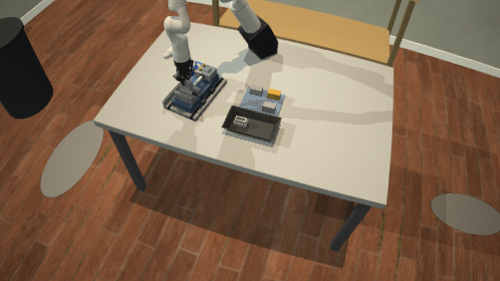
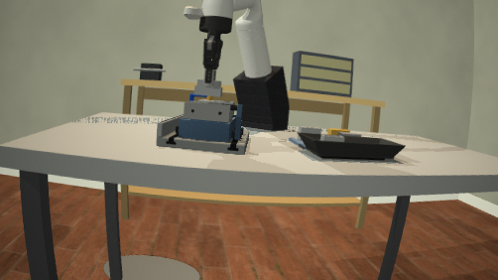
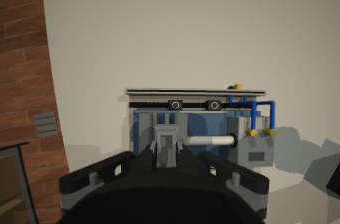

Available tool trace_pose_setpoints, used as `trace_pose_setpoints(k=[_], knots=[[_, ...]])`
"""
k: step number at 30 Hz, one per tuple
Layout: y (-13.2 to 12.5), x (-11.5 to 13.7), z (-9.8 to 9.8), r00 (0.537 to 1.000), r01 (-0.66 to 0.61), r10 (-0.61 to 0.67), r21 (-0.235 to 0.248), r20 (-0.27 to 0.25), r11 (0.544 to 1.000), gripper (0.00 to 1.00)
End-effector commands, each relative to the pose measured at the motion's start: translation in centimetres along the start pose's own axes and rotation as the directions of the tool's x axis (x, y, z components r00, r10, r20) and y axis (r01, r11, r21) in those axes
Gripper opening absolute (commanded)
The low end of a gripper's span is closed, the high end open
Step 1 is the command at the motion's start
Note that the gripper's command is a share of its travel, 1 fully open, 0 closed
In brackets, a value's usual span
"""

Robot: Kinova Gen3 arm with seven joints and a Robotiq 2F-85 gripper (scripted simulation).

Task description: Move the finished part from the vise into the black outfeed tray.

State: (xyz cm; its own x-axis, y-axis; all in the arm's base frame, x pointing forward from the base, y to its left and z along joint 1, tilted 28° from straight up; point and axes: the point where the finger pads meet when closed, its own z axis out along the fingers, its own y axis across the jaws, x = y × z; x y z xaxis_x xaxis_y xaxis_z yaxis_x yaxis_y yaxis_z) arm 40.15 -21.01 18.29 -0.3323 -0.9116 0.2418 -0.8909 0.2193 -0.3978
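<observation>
The blue and grey vise point(image 1: 195, 93) stands at the table's left; it also shows in the side view point(image 2: 205, 122) and in the wrist view point(image 3: 196, 125). My gripper point(image 1: 184, 81) is shut on the grey finished part point(image 2: 208, 86) and holds it a little above the vise jaws. In the wrist view the part point(image 3: 166, 145) sits between the fingers. The black outfeed tray point(image 1: 252, 124) lies to the right of the vise, with one grey pocketed block point(image 1: 241, 122) in its left half. The tray point(image 2: 352, 146) shows low at the right in the side view.
A blue mat point(image 1: 263, 97) behind the tray carries a grey block and an orange block point(image 1: 273, 93). The arm's black base point(image 1: 259, 40) stands at the table's back. A wooden shelf point(image 1: 319, 23) is behind the table. A black bin point(image 1: 20, 70) stands on the floor at the left.
</observation>
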Motion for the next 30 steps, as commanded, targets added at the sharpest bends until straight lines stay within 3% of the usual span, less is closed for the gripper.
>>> trace_pose_setpoints(k=[1,22,30], knots=[[-0.4,-0.3,-0.7,1.000,0.002,-0.002,0.013,0.007,1.000,0.00],[-0.4,-0.3,-1.4,1.000,0.002,-0.002,0.013,0.007,1.000,0.00],[-0.9,-1.5,-1.2,1.000,0.008,-0.009,0.009,0.009,1.000,0.00]])
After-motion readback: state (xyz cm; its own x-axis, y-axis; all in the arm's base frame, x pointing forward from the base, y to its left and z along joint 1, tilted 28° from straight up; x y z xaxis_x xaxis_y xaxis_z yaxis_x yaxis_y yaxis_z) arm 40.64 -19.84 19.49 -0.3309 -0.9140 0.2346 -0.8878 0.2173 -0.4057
